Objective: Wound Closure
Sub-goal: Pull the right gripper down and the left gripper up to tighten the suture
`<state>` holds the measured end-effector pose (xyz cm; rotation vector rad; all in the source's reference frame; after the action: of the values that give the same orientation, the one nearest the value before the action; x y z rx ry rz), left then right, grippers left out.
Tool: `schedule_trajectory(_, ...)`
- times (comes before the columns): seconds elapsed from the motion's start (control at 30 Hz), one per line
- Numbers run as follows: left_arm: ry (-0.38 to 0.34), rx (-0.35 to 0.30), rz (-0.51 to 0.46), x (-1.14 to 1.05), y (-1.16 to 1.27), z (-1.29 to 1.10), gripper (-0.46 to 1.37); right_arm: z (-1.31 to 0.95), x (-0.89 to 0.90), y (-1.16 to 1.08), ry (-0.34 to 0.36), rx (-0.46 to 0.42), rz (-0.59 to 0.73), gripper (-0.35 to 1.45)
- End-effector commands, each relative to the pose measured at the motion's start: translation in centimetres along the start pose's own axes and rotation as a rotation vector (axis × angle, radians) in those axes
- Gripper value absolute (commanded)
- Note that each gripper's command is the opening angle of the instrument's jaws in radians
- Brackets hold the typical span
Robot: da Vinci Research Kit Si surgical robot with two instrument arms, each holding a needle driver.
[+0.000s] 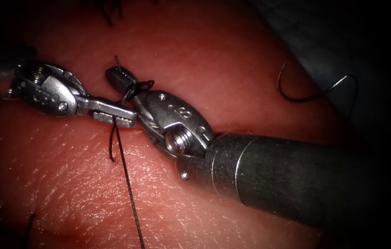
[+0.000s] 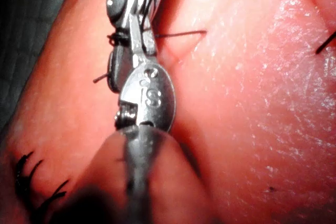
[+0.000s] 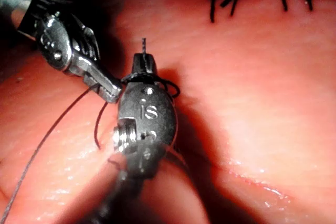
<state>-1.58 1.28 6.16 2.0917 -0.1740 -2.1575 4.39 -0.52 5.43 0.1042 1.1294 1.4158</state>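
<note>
Left hand [image 1: 114, 115] clamps the thread [image 1: 128, 193], right hand [image 1: 119, 78] seemingly shut on a short end inside wrapped loops, needle [image 1: 296, 92] loose on tissue [image 1: 250, 69]: keep tension even.

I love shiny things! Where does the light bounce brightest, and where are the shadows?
Endoscope view: glare on the screw of the right silver metal gripper, and dark edges around the pink tissue. Right wrist view: a shadow falls beside that gripper, which is shut on the black thread looped round it. Left wrist view: the tissue shines strongly. The left silver metal gripper is shut on thread. The curved needle lies unheld, outside the tissue.
</note>
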Motion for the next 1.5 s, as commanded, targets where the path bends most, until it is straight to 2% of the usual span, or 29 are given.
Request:
schedule_trajectory(0.03,0.012,0.007,0.002,0.05,-0.07,-0.04,-0.35,-0.03,-0.02,-0.02,0.001,0.003,0.000,-0.35)
schedule_trajectory(0.33,0.020,0.026,0.017,0.24,-0.51,-0.14,-0.35,-0.23,-0.17,-0.16,-0.008,0.023,-0.002,-0.35)
schedule_trajectory(0.53,0.021,0.037,0.007,0.23,-0.74,-0.14,-0.35,-0.35,-0.25,-0.24,-0.018,0.035,-0.003,-0.35)
schedule_trajectory(0.73,0.012,0.048,0.005,0.09,-0.95,-0.08,-0.35,-0.45,-0.32,-0.31,-0.028,0.042,-0.005,-0.35)
schedule_trajectory(1.13,-0.013,0.081,-0.021,-0.35,-1.45,0.10,-0.35,-0.65,-0.48,-0.45,-0.058,0.051,-0.010,-0.35)
schedule_trajectory(1.5,-0.026,0.100,-0.064,-0.69,-1.62,0.17,-0.35,-0.74,-0.63,-0.47,-0.072,0.057,-0.020,-0.35)
